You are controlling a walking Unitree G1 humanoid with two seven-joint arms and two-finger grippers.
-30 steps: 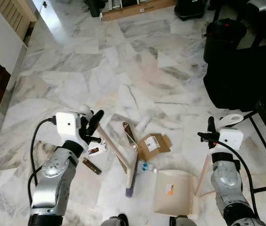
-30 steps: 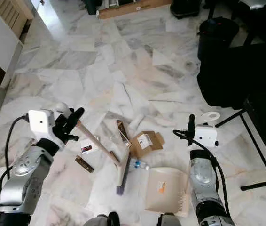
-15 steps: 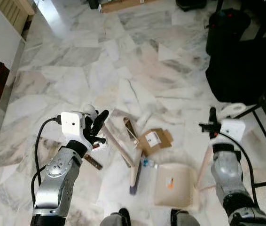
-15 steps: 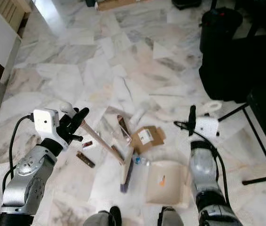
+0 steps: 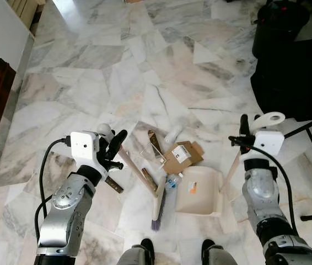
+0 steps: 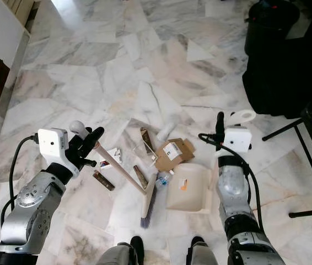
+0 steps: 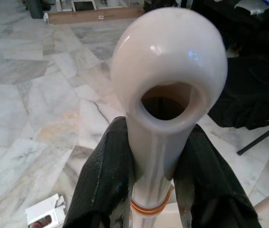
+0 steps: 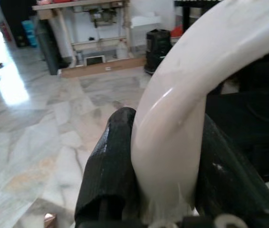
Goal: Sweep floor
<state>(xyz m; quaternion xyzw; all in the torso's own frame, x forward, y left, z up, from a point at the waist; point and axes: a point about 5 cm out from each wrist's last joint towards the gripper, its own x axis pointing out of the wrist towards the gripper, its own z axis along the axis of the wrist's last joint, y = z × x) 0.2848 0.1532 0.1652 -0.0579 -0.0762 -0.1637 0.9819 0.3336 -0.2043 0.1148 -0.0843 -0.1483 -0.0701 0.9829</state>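
The left gripper pinches the white looped top of a wooden-handled broom, whose purple bristle head rests on the grey-veined marble floor. The right gripper is clamped on the cream ring-ended handle of a cream plastic dustpan, its tray flat on the floor just right of the broom head. Between them lies litter: a brown cardboard box, a clear plastic bottle, a white tube and a dark brown strip.
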